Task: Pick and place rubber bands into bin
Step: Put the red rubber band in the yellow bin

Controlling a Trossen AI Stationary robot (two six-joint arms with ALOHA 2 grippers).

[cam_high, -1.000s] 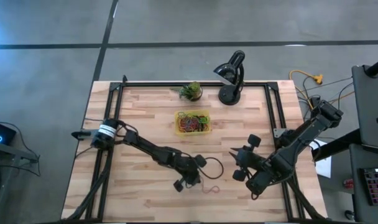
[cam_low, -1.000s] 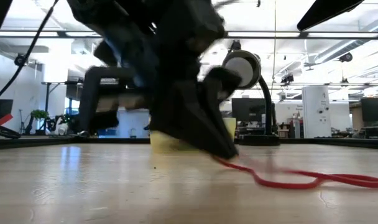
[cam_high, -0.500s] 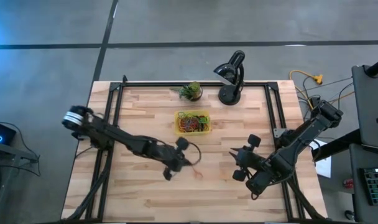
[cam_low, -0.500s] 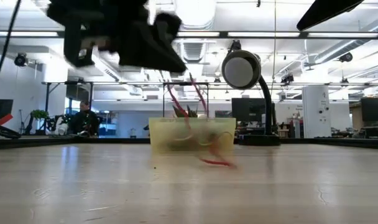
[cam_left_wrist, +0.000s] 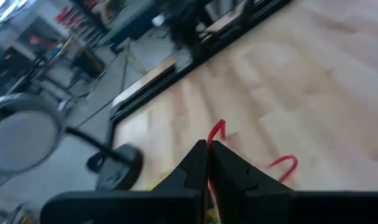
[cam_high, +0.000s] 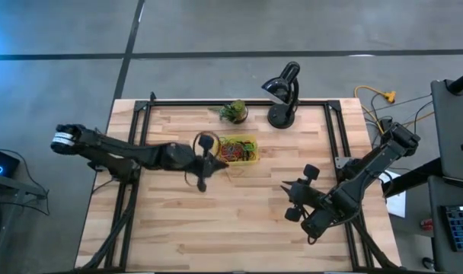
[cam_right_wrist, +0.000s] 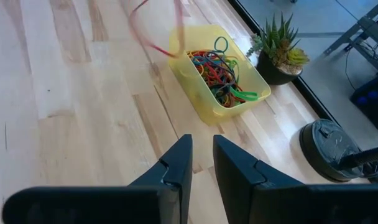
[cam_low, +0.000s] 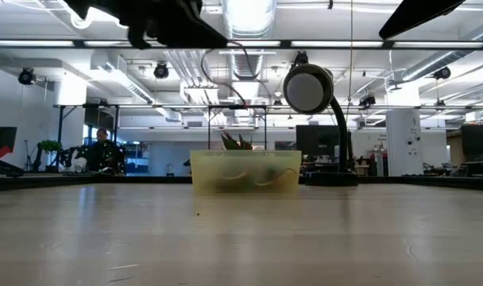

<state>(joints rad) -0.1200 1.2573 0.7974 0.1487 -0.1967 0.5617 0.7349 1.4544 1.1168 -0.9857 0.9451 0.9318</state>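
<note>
The yellow translucent bin (cam_high: 237, 149) (cam_right_wrist: 217, 68) stands on the far middle of the table, holding a tangle of coloured rubber bands (cam_right_wrist: 215, 70). My left gripper (cam_high: 206, 163) (cam_left_wrist: 207, 163) hovers raised, just left of the bin, shut on a red rubber band (cam_left_wrist: 217, 129) (cam_right_wrist: 153, 32) that dangles near the bin's left end. My right gripper (cam_high: 291, 199) (cam_right_wrist: 202, 163) waits over the table's right near part, open with a narrow gap and nothing between its fingers. In the low view the bin (cam_low: 245, 171) rests flat on the wood. My left gripper pinches the red rubber band (cam_left_wrist: 212, 138) between its two shut fingertips. The fingers slant a little downward, coming from the table's left. The band hangs slack in loops (cam_left_wrist: 285, 165) below the fingers, clear of the table.
A small potted plant (cam_high: 233, 112) and a black desk lamp (cam_high: 283, 95) stand behind the bin at the far edge. Black frame rails (cam_high: 140, 129) run along the table's sides. Bare wood (cam_high: 216, 228) fills the near half.
My left gripper, still shut, has risen from the table's near middle and gone toward the far edge and the bin. The red rubber band, which lay stretched on the wood a second ago, has been lifted clear and now dangles beside the bin.
</note>
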